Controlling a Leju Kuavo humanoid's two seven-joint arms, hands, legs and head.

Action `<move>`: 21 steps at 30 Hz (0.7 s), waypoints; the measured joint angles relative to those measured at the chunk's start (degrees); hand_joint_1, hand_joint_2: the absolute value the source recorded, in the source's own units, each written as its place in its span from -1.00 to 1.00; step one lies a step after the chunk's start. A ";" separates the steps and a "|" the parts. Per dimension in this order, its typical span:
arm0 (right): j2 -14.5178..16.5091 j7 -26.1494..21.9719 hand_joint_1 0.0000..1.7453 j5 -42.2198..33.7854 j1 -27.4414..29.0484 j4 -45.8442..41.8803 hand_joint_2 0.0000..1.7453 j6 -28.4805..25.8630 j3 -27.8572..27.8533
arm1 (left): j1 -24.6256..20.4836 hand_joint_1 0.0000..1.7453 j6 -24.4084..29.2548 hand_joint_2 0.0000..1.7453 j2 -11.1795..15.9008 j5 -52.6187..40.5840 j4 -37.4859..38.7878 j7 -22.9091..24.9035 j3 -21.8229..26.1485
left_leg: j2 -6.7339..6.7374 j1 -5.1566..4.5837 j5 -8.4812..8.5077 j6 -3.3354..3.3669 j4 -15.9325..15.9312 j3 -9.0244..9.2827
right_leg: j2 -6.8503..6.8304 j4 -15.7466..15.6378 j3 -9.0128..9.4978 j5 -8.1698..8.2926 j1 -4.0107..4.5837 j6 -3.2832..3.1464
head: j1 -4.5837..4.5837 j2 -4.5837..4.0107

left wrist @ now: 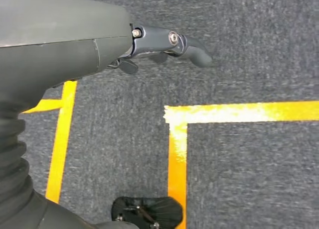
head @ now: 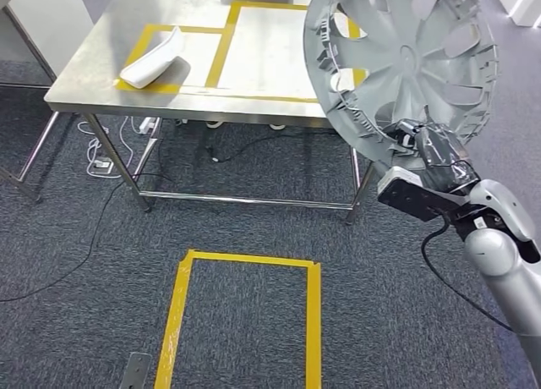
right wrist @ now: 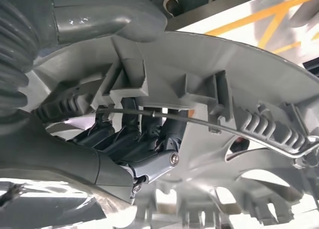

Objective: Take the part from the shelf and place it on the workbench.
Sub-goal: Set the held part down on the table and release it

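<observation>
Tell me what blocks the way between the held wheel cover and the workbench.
Nothing visible does. The right hand holds the wheel cover up over the workbench's right end. The white part lies far off, in the left taped square.

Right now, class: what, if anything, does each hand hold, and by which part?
The right hand grips the grey wheel cover by its rim. The left hand holds nothing.

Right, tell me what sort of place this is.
Probably a workshop or robot test area: a steel workbench with yellow tape zones, a taped square on grey carpet, and loose cables underneath.
</observation>
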 joint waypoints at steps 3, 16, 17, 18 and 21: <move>0.01 -0.04 1.00 0.01 0.16 0.20 1.00 0.00 0.35 | 0.16 -1.00 -0.01 1.00 -0.05 0.00 0.01 0.01 0.00 | -0.03 -0.13 -0.46 0.35 0.03 0.39 | 0.06 9.04 -6.16 -1.63 0.15 0.12 | 0.12 0.00; -0.01 0.22 1.00 -0.16 0.80 0.45 1.00 -0.11 0.58 | 0.48 -1.00 -0.04 1.00 -0.02 0.00 0.01 0.07 0.00 | 0.00 0.10 -7.25 -2.41 11.60 -3.59 | 0.05 -8.04 2.35 6.14 0.38 -2.58 | -0.43 0.00; -0.01 0.19 1.00 -0.16 0.87 0.45 1.00 -0.11 0.61 | 0.55 -1.00 -0.04 1.00 -0.02 0.01 0.01 0.07 0.00 | 0.04 0.27 -8.19 -2.59 15.20 -5.73 | 0.03 -8.04 2.62 5.93 0.39 -2.62 | -0.40 0.00; -0.01 0.16 1.00 -0.16 0.93 0.45 1.00 -0.11 0.63 | 0.64 -1.00 -0.05 1.00 -0.02 0.01 0.01 0.08 0.00 | 0.06 0.39 -8.17 -2.70 17.23 -7.20 | 0.03 -8.04 2.91 5.69 0.41 -2.61 | -0.41 0.00; -0.01 0.21 1.00 -0.16 1.00 0.45 1.00 -0.11 0.62 | 0.79 -1.00 -0.03 1.00 0.00 0.02 0.01 0.09 0.00 | 0.08 0.54 -1.98 -2.48 10.45 -5.42 | 0.09 -8.04 4.15 4.89 0.40 -2.37 | -0.43 0.00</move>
